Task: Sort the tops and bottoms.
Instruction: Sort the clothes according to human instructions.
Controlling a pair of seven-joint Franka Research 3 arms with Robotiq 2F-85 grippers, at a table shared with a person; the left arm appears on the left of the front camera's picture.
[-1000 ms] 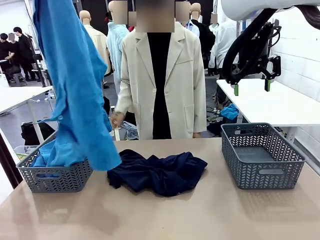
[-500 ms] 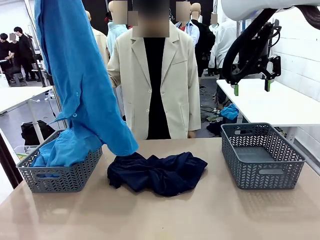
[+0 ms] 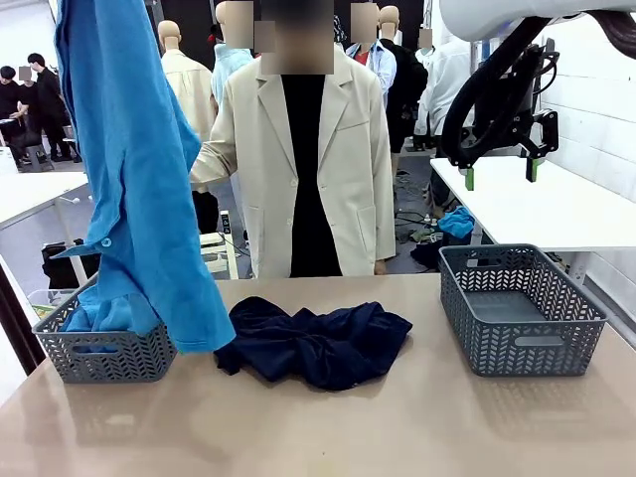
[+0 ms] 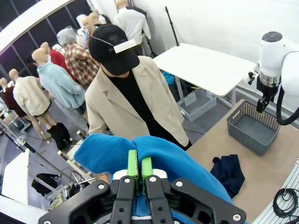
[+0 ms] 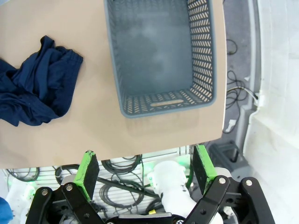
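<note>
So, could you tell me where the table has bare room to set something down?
Widest: the near strip of table, in front of the dark navy pile and both baskets. A narrower gap lies between that pile and the empty right basket. Crowded: the left, where the hanging blue shirt hangs over the full left basket.

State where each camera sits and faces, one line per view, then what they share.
Front: fixed on robot's side, facing the person opposite; right fingers, open, hang upper right.
Left wrist: high up, looking down past left fingers shut on the blue shirt.
Right wrist: straight down past its fingers onto the empty basket.
Shared: navy pile, all three.
</note>
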